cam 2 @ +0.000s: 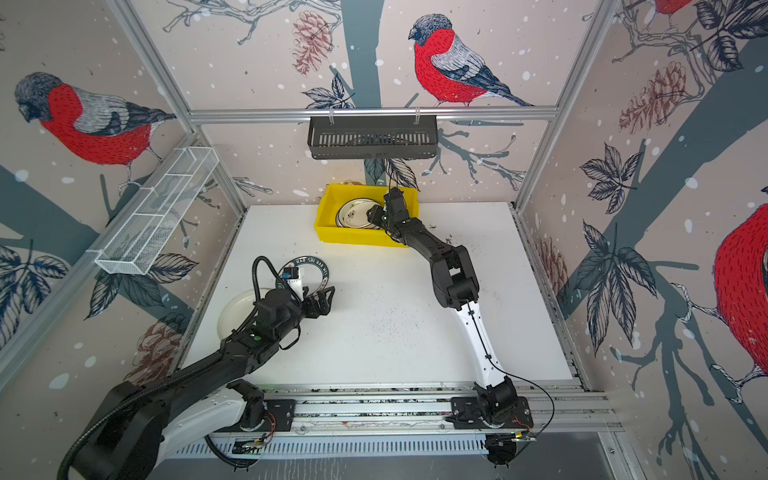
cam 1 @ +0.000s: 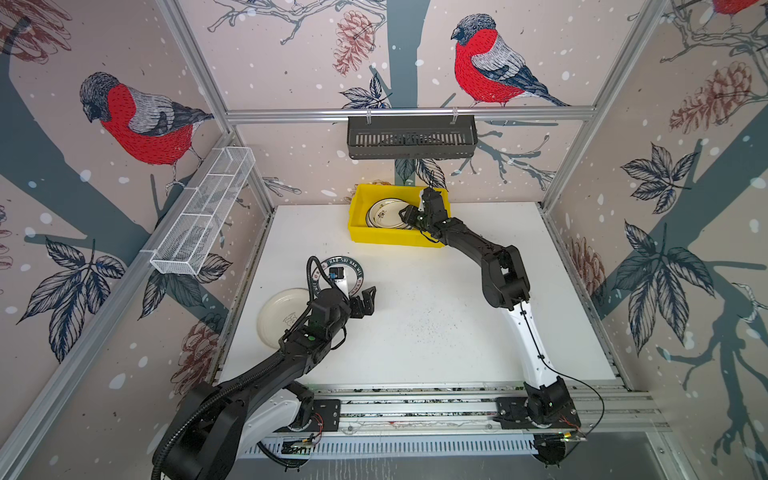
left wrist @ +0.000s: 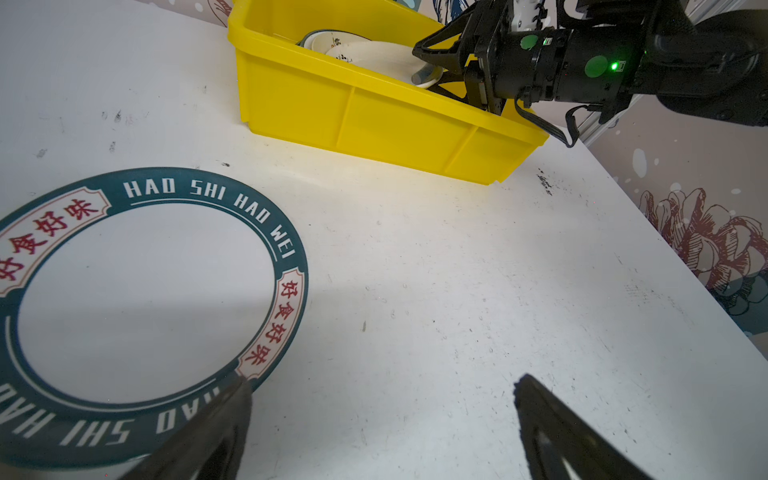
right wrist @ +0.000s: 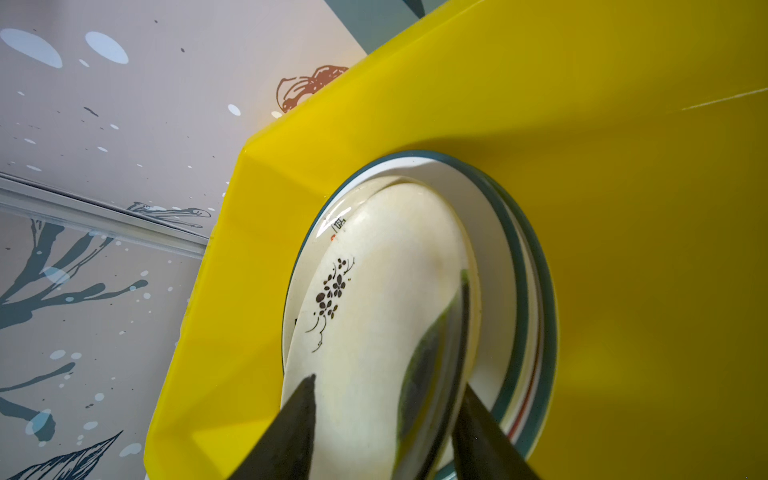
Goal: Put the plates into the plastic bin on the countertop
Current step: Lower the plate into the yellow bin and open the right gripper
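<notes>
Nearest the base, the plain cream plate lies flat on the countertop, partly under the left arm and not yet picked up. Just past it, the left gripper hovers with its jaws spread wide, holding nothing. In the left wrist view one of its fingers overlaps the near rim of the teal-rimmed lettered plate. That plate also lies flat on the countertop beside the gripper, not between the jaws. So two plates are left out here, as far as I can see.

At the far edge by the back wall sits the yellow plastic bin with a stack inside. I cannot count it, but the right wrist view shows at least one teal-rimmed plate under a yellowish flower-motif plate. The flowered plate rests tilted on top. The right gripper reaches down into the bin at its near rim, jaws standing apart, one finger on each side of that rim and not pinching it as far as I can tell. I'd call this plate delivered.

By my read most of the job is done — the lettered plate looks like the obvious next pick, then the cream one.
</notes>
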